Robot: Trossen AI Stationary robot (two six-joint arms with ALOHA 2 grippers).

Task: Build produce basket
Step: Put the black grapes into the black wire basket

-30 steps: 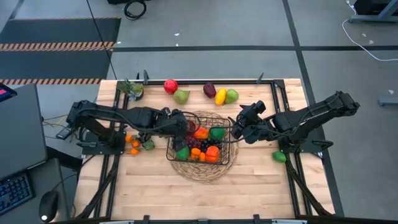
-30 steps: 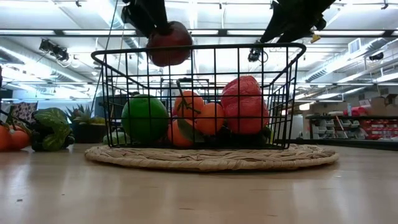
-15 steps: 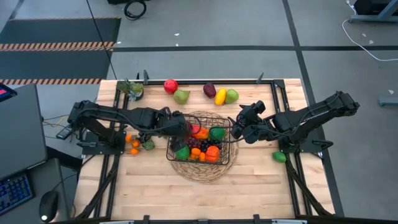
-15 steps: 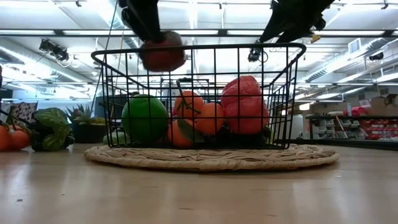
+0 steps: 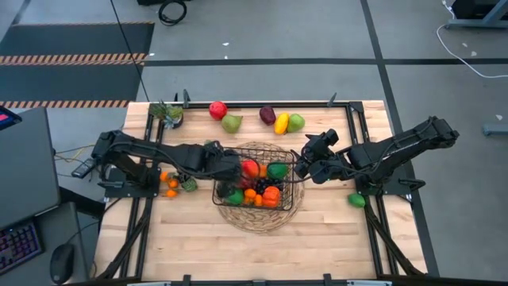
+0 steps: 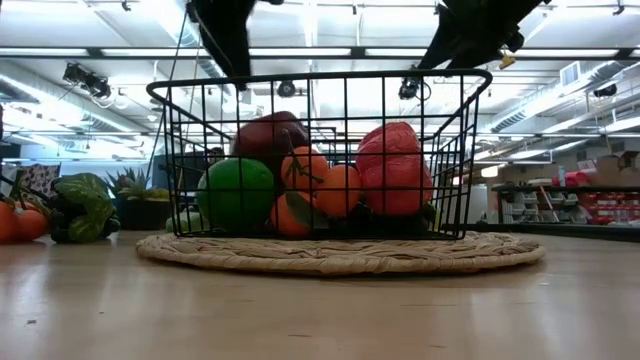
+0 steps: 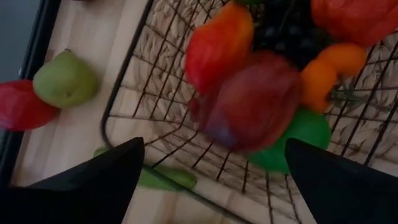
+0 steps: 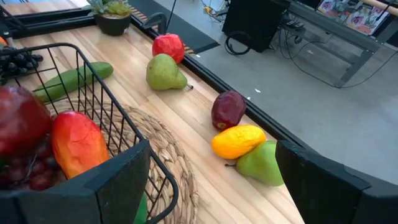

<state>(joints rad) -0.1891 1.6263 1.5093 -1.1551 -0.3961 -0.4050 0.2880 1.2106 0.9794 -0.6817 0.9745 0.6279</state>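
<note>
The black wire-mesh basket sits on a round woven mat near the middle of the tabletop, a touch toward its far edge. Inside, the low view gives a dark red apple on top of the heap, a glossy green fruit, two oranges and a big red-orange bell pepper; dark grapes show from above.

Left tool hangs over the basket's left rim, fingers spread wide apart with nothing between them, the apple just below it in the pile. Right tool sits at the basket's right rim, both fingers above the wire, with none of it between them.

Along the far edge lie five loose pieces: a red apple touching a green pear, then a purple plum, a yellow mango and another green pear bunched together. A potted plant stands in the far left corner. Small oranges and a green piece cluster near the left edge, and one green fruit rests by the right edge. The whole near half of the pale wood-plank tabletop lies open.
</note>
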